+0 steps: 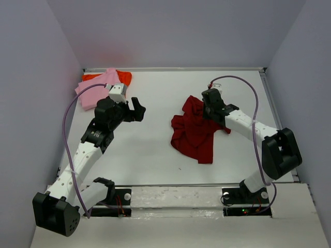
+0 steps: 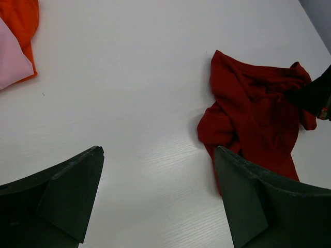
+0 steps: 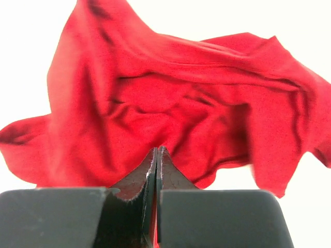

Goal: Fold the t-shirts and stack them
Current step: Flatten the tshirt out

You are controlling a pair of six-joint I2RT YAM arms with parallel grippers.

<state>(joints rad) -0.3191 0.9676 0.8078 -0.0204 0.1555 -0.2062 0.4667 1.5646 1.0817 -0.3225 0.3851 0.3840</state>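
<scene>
The dark red t-shirt [image 1: 195, 132] lies crumpled at the middle right of the table; it also shows in the left wrist view [image 2: 256, 116] and fills the right wrist view [image 3: 170, 103]. My right gripper [image 1: 211, 111] is shut and empty above it. My left gripper [image 1: 135, 109] is open and empty over bare table left of the red shirt [image 2: 158, 155]. The light pink t-shirt [image 1: 98, 88] lies folded on the bright orange one [image 1: 124, 76] in the back left corner; both show in the left wrist view, pink [image 2: 10, 59] and orange [image 2: 23, 20].
Grey walls enclose the white table [image 1: 155, 150] on the left, back and right. A purple cable [image 1: 243, 82] loops above the right arm and another [image 1: 66, 119] runs along the left arm.
</scene>
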